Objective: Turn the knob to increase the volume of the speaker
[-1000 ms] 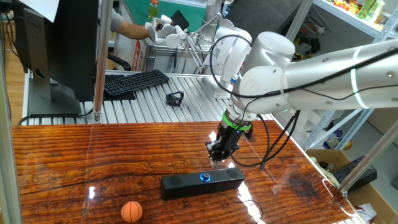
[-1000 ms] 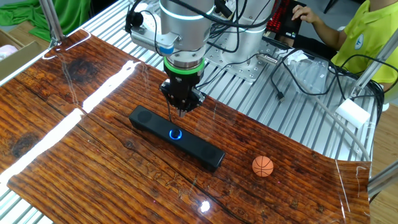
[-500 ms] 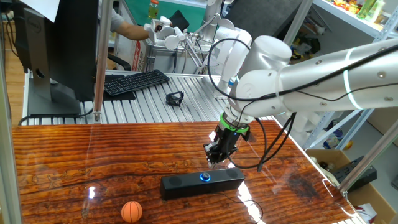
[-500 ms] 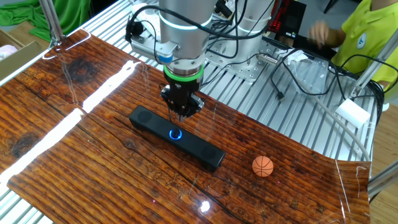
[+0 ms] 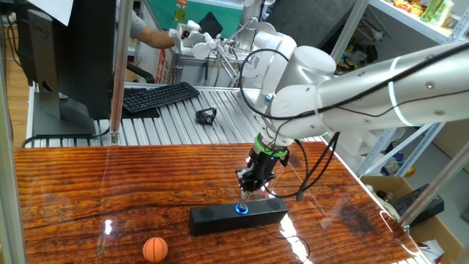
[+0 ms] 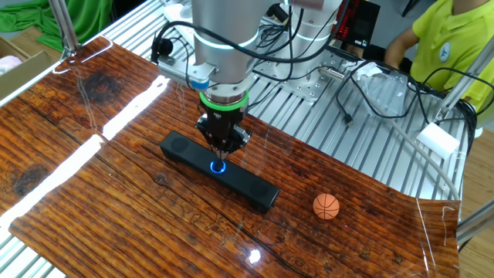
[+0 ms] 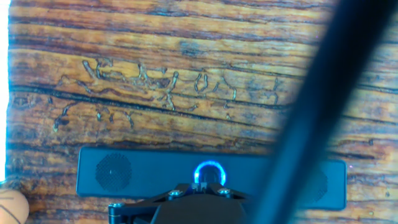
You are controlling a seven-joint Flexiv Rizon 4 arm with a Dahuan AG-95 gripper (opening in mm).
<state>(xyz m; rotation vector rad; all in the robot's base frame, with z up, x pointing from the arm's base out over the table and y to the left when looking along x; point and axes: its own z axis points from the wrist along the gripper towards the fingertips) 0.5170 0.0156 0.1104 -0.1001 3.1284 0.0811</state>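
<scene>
The gripper [image 6: 221, 152] hangs just above the blue-lit knob [image 6: 218, 166] of the speaker [image 6: 181, 146]; fingers shut

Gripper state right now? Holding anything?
Gripper: just above the knob on the speaker, holding nothing visible; it is shut.

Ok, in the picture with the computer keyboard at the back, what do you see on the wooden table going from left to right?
Orange ball → speaker, a long black bar. The blue glowing knob sits at its middle, with the gripper just above it.
</scene>
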